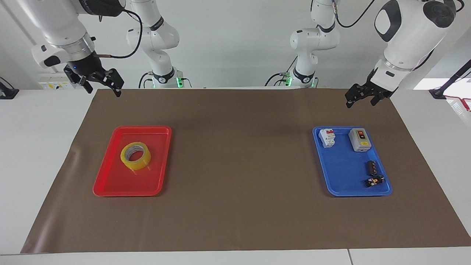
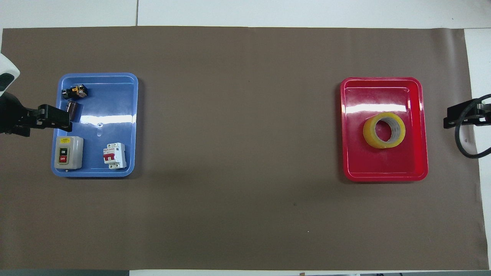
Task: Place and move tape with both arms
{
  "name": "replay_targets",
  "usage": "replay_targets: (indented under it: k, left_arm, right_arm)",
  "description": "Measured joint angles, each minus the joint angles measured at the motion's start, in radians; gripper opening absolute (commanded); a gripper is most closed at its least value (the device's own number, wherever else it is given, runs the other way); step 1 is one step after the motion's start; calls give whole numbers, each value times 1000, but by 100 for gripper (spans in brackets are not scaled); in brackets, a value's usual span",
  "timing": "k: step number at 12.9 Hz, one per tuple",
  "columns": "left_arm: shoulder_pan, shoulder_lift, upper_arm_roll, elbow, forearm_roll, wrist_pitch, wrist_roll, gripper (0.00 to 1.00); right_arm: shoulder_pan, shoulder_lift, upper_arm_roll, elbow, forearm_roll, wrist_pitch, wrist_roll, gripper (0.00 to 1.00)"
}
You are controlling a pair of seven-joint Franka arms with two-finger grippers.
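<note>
Two end effectors (image 1: 103, 84) (image 1: 361, 96), one tape (image 1: 135, 155), two trays (image 1: 110, 184) (image 1: 340, 184).

My table is bright and evenly lit, both views sharp. White glare streaks my blue tray (image 2: 130, 115) and red tray (image 2: 420, 126); soft shadows dull the brown mat (image 1: 239, 125).

White jointed arms (image 1: 408, 33), black cables, black claws (image 1: 362, 96)

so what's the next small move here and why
Probably the right gripper should swing over the tape and descend. The roll lies flat and untouched in the red tray at that arm's end; both grippers hang high and empty, and the left gripper is over the blue tray's end.
</note>
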Motion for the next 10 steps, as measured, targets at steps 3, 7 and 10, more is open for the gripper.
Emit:
replay_targets:
  k: [3,7,10]
  left_arm:
    - [0,0,0,0,0,0,0,100]
    - [0,0,0,0,0,0,0,100]
    - [0,0,0,0,0,0,0,100]
  right_arm:
    - [-1,0,0,0,0,0,0,100]
    - [-28,0,15,0,0,0,0,100]
    - [-90,0,88,0,0,0,0,100]
